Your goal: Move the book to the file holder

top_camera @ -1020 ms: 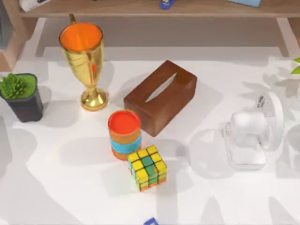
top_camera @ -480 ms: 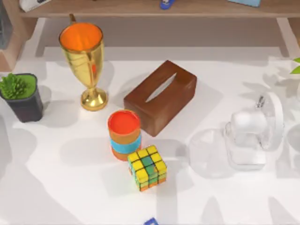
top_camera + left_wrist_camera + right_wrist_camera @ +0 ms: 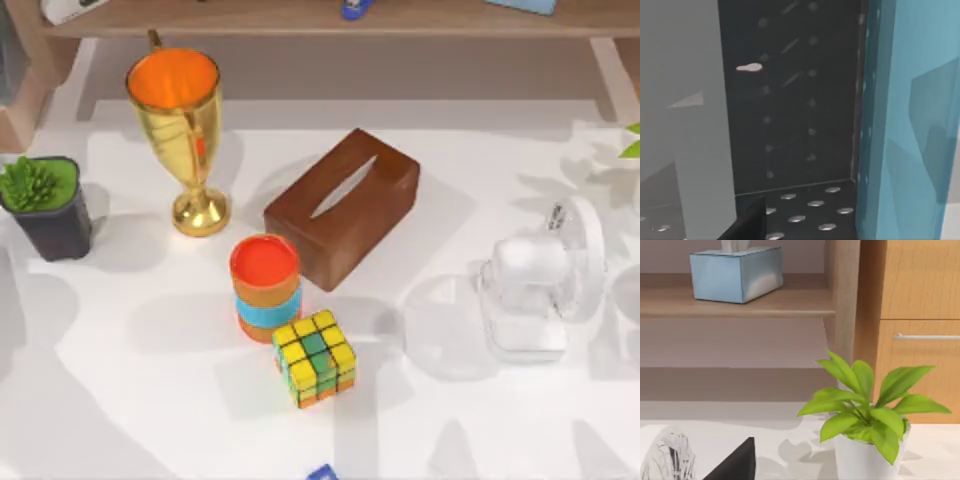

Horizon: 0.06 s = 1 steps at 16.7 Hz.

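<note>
Left wrist view: book (image 3: 910,125) upright | beside perforated file holder (image 3: 790,100) wall

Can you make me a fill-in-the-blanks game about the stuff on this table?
1. The inside of the gold trophy cup is coloured ____.
2. The puzzle cube sits right next to the striped ____.
3. The slot for pulling tissues is on the top of the ____ tissue box.
4. The little dark pot at the table's left edge holds a green ____.

Missing words: orange; cup; brown; plant
</note>
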Available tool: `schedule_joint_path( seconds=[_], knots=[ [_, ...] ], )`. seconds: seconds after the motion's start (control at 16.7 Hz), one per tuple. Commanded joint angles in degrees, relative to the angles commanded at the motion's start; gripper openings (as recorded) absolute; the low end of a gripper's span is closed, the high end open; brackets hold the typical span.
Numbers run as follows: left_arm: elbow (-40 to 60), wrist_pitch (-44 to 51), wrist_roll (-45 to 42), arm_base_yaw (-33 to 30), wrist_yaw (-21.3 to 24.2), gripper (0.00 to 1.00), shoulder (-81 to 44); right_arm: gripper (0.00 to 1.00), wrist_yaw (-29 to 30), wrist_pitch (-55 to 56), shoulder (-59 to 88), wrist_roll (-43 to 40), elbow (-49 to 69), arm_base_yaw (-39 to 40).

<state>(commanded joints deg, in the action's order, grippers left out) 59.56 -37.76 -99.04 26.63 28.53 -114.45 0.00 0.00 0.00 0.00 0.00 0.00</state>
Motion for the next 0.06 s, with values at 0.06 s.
schedule_joint_path(
  seconds=[0.06],
  knots=[
    [0.0, 0.0, 0.0, 0.0, 0.0, 1.00, 0.0, 1.00, 0.0, 0.0, 0.0, 0.0, 0.0, 0.0]
  ],
)
